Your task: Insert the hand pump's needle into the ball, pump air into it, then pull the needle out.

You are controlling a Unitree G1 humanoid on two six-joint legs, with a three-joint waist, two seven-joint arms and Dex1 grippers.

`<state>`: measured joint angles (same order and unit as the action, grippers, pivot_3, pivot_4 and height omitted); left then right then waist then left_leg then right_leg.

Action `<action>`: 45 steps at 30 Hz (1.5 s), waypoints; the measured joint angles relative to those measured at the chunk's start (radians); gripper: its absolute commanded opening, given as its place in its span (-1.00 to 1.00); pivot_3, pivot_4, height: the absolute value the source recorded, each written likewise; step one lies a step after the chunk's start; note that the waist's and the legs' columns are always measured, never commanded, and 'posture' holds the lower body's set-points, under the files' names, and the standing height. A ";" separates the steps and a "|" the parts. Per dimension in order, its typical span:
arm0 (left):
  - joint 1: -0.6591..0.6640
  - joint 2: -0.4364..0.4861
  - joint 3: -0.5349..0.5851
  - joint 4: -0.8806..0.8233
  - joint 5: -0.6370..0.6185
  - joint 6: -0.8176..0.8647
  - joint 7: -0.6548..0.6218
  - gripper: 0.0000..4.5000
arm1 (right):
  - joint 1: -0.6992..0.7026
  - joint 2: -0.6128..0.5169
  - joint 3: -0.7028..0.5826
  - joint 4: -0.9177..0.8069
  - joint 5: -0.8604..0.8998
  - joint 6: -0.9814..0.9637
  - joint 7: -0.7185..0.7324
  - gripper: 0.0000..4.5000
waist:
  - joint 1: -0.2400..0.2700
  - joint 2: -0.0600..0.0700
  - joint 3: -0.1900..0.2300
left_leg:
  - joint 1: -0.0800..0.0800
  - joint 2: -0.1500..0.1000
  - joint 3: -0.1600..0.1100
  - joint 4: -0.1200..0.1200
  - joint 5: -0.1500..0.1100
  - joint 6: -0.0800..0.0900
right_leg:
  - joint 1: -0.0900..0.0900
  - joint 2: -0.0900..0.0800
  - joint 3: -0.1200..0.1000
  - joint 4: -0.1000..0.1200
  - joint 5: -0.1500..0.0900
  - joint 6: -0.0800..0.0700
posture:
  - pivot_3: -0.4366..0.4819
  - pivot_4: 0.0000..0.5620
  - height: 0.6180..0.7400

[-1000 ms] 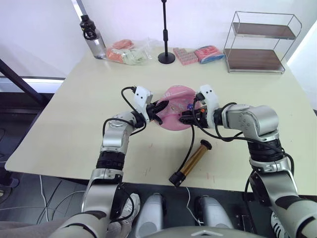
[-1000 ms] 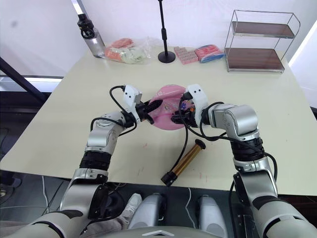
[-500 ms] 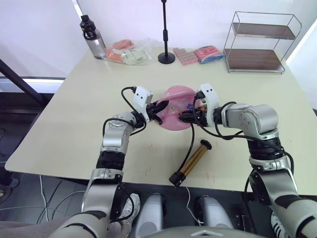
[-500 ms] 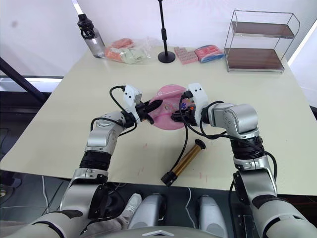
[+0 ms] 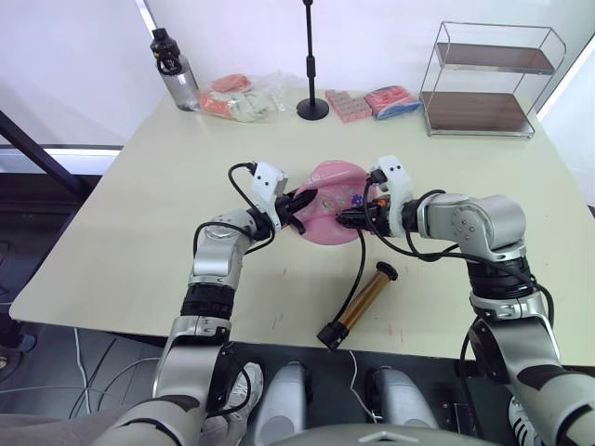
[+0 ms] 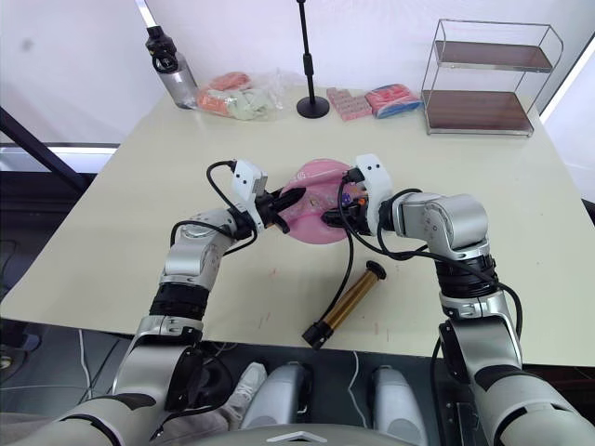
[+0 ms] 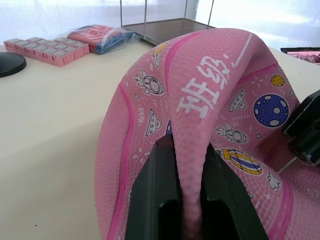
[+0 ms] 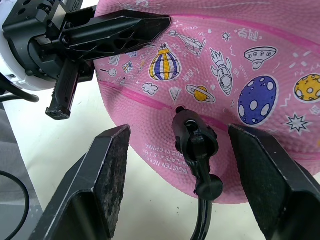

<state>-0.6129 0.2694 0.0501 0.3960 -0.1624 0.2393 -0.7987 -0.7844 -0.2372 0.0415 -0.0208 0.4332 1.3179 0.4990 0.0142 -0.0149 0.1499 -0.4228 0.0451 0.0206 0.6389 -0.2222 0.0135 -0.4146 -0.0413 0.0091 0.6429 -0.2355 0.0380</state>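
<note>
On the table (image 5: pixel 121 232), left gripper (image 7: pixel 187 165) pinches the ball (image 5: pixel 327 212); right gripper (image 8: pixel 185 150) spread.

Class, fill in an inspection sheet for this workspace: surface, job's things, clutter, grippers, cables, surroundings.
Surface: beige table, faint marks near the front edge.
Job's things: ball, deflated and folded; needle fitting against the ball; hand pump lying nearer the front edge.
Clutter: bottle, plastic bag, stand base, pink blocks, wire shelf.
Grippers: left gripper pinching a ball fold; right gripper open around the fitting.
Cables: hose from pump to ball.
Surroundings: white wall, dark floor.
</note>
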 measured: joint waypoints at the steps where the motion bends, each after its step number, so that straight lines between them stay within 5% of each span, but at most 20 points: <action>1: 0.001 0.000 0.000 0.000 0.000 0.000 0.000 -1.00 | 0.000 -0.001 0.000 0.000 0.000 0.000 -0.001 -0.09 | 0.000 0.000 0.000 | 0.000 0.000 0.000 0.000 0.000 0.000 | 0.000 0.000 0.000 0.000 0.000 0.000 | -0.05 -0.47 1.00; 5: 0.001 0.000 -0.001 0.000 0.000 -0.001 0.001 -1.00 | 0.000 -0.007 0.000 -0.001 0.007 0.000 -0.003 -0.84 | 0.000 0.000 0.000 | 0.001 0.000 0.000 0.000 0.000 0.000 | 0.001 0.000 0.000 0.000 0.000 0.000 | -0.05 -0.47 1.00; 16: 0.000 0.000 -0.002 0.008 0.000 -0.006 0.007 -1.00 | -0.005 -0.027 0.039 -0.003 0.005 -0.018 -0.002 -0.85 | 0.000 0.000 0.000 | 0.002 0.000 0.000 0.002 0.000 0.000 | 0.002 0.000 0.000 0.001 0.000 0.000 | -0.05 -0.47 1.00; 28: -0.001 -0.003 -0.003 0.013 -0.001 -0.005 0.013 -1.00 | -0.179 -0.174 0.450 -0.029 -0.149 -0.127 0.107 -0.85 | -0.002 0.000 0.000 | 0.003 0.000 0.000 0.003 0.000 0.000 | 0.003 0.000 0.000 0.002 0.000 0.000 | -0.05 -0.47 1.00; 45: 0.002 0.000 0.003 -0.014 -0.017 0.071 0.071 -1.00 | -0.327 -0.091 0.658 0.237 -0.358 -0.322 0.281 -0.85 | -0.027 -0.002 -0.003 | 0.010 0.001 0.001 0.011 0.000 0.000 | 0.006 0.001 0.002 0.014 -0.004 0.001 | -0.05 -0.47 1.00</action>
<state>-0.6107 0.2698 0.0528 0.3823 -0.1793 0.3102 -0.7277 -1.1109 -0.3281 0.6999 0.2158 0.0751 0.9964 0.7796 -0.0126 -0.0168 0.1464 -0.4132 0.0460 0.0212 0.6502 -0.2222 0.0135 -0.4089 -0.0405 0.0115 0.6569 -0.2390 0.0391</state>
